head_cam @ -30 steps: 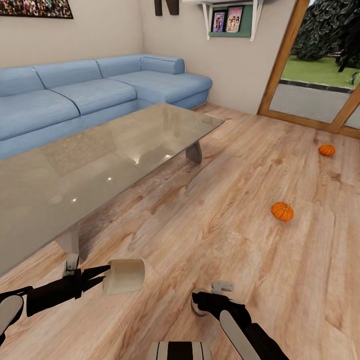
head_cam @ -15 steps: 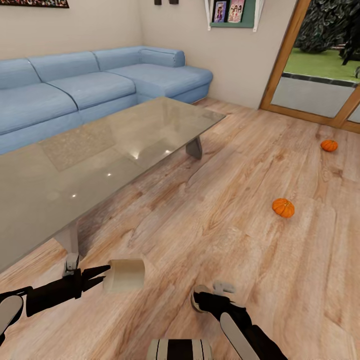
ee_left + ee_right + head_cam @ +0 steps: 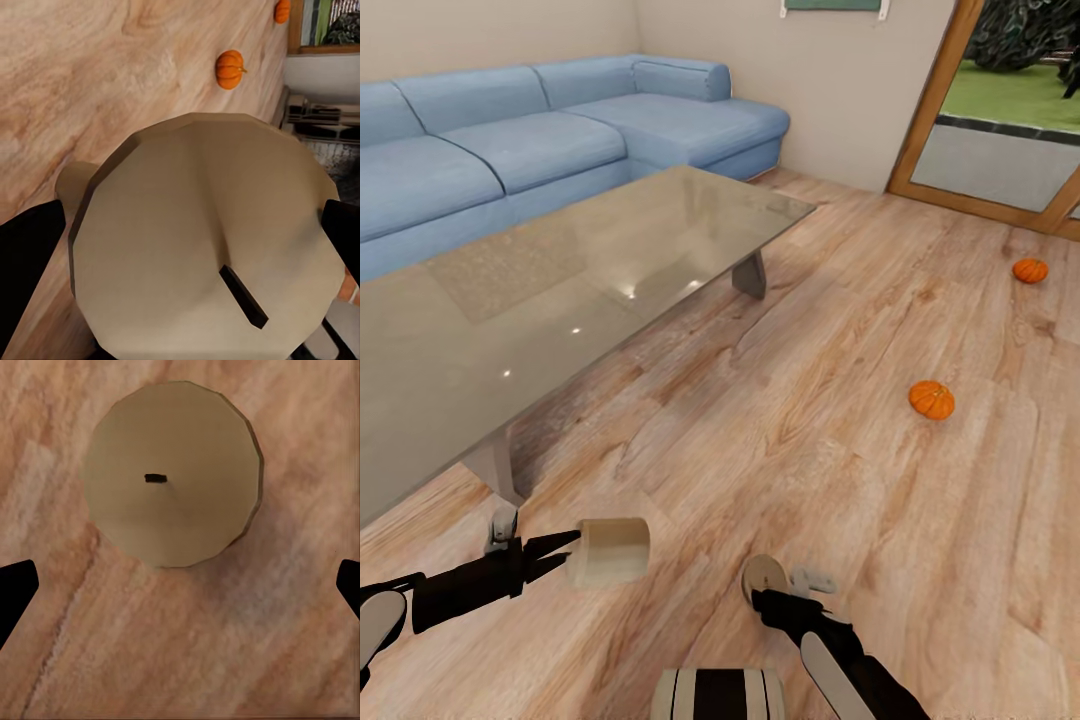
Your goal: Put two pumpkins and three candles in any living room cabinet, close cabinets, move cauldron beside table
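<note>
Left end effector (image 3: 565, 557) grasps a stubby tan candle (image 3: 612, 551); right end effector (image 3: 180, 585) spread above another candle (image 3: 172, 472).

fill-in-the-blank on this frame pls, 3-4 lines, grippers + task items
1. The left gripper is shut on a ____.
2. The candle below the open right gripper stands on the ____.
3. The number of pumpkins on the floor is ____, the near pumpkin and the far pumpkin.
4. The table beside the sofa has a top made of ____.

Missing words: candle; floor; two; glass
</note>
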Tool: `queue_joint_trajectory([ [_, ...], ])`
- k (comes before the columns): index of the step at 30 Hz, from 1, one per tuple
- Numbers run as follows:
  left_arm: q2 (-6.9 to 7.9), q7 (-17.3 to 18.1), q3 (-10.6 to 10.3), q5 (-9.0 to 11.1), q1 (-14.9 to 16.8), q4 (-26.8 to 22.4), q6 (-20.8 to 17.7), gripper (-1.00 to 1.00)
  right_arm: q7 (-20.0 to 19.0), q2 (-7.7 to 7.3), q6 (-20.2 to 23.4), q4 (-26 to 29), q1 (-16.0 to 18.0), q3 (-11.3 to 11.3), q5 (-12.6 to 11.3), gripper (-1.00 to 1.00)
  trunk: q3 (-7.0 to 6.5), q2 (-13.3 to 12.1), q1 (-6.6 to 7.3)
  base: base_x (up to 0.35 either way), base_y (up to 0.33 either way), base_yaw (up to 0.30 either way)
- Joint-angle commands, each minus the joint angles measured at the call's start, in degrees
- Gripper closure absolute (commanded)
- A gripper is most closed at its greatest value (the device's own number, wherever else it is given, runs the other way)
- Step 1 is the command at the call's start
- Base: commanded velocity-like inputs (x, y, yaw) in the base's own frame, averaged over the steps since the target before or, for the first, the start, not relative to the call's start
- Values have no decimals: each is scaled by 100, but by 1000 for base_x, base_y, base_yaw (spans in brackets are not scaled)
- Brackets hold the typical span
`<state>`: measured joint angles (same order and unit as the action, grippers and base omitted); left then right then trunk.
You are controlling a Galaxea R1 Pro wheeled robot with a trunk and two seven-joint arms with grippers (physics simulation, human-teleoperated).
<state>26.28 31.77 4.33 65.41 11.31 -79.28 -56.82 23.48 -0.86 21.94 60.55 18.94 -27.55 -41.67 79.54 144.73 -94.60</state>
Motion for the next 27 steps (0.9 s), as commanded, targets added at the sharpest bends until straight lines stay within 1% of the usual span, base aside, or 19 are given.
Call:
queue_joint_trajectory([
  [1, -2, 22, 6, -2, 3, 0, -31, 100, 52, -6, -1, -3, 5, -21, -45, -100, 27, 3, -1, 0, 0, 0],
  [10, 0, 22, 6, -2, 3, -16, -31, 100, 52, 4, -16, -71, 42, -18, -61, -100, 226, 15, -24, 0, 0, 0],
  [15, 0, 22, 6, -6, 1, -12, -31, 100, 81, 7, 58, -91, 245, -14, -78, -100, 337, 22, -37, 0, 0, 0],
  [19, 0, 22, 6, -8, -15, -20, -31, 100, 66, 5, 70, -106, 424, -14, -92, -100, 337, 22, -37, 0, 0, 0],
  [21, 0, 22, 6, -4, -21, -27, -31, 100, 58, 8, 72, -156, 645, -17, -91, -100, 337, 22, -37, 0, 0, 0],
  [23, 0, 22, 6, -2, -22, -33, -31, 100, 54, 73, 73, -286, 839, -27, -81, -100, 337, 22, -37, 0, 0, 0],
  [27, 0, 22, 6, 3, -23, -35, -31, 100, 52, 301, 70, -415, 934, -30, -53, -100, 337, 22, -37, 0, 0, 0],
])
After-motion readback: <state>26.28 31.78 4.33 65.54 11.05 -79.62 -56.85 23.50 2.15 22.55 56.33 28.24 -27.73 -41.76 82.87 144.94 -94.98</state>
